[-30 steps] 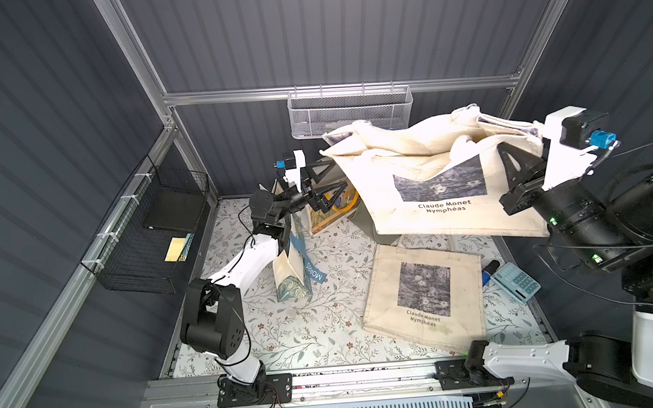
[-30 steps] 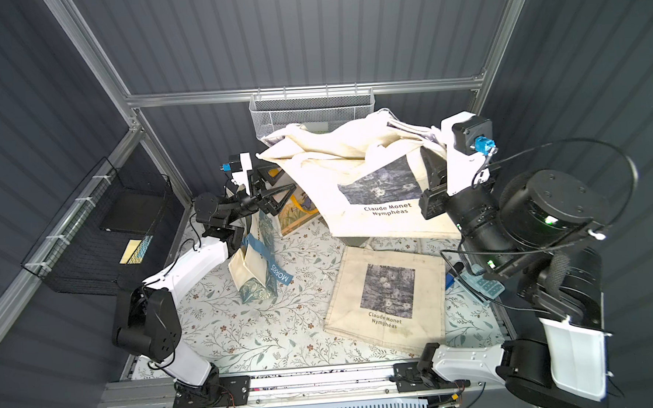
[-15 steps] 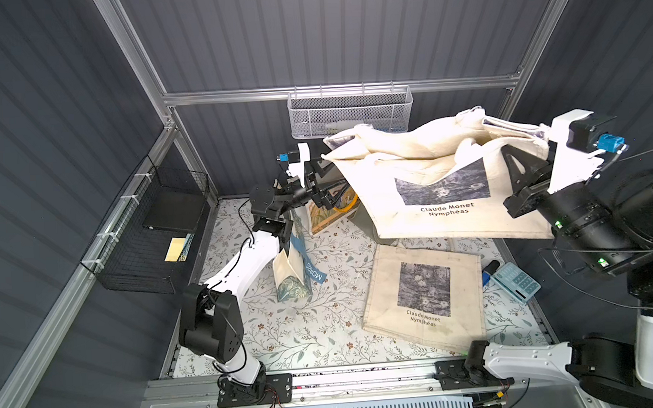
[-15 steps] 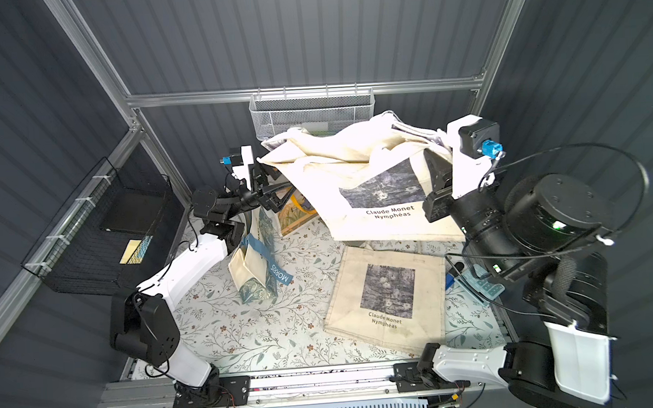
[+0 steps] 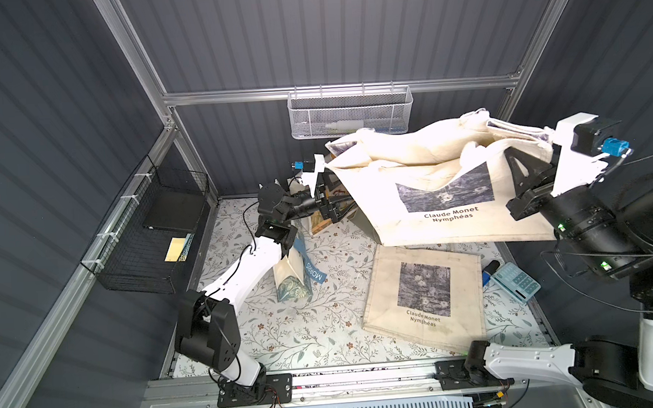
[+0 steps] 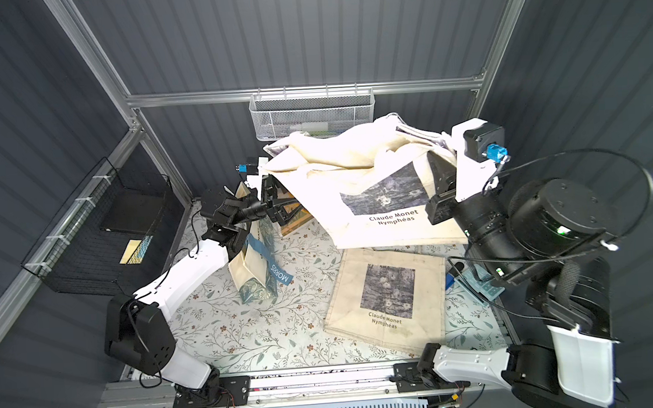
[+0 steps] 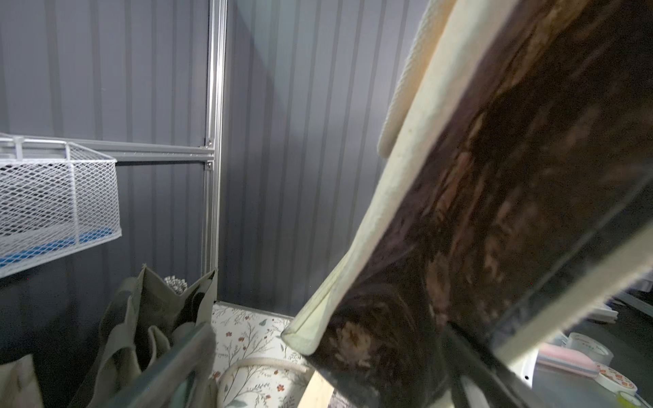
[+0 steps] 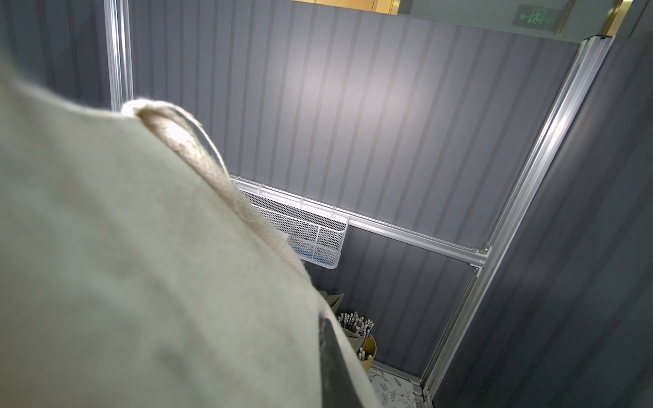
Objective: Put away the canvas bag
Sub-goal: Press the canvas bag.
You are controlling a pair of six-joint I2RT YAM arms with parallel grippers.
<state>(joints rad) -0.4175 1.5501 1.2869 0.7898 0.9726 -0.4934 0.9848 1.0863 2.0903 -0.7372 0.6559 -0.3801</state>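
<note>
Canvas bag [image 5: 451,190] aloft at 1 o'clock, stretched across above the worktop [image 5: 323,328].
Right pincer [image 5: 518,168] clenched on its upper edge at 3 o'clock. Left pincer [image 5: 332,204] released, jaws wide, with the bag's corner hanging between them at 11. White mesh basket [image 5: 351,111] at 12 is close behind the raised fabric, contact unclear. Below: second tote [image 5: 421,292] flat at 5, Morris paper bag [image 5: 294,279] upright at 9 beside the left forearm, calculator [image 5: 515,281] at 4 by the right edge. Black wire basket [image 5: 154,237] on the 9 o'clock wall. Bare floral worktop shows at 6–7.
</note>
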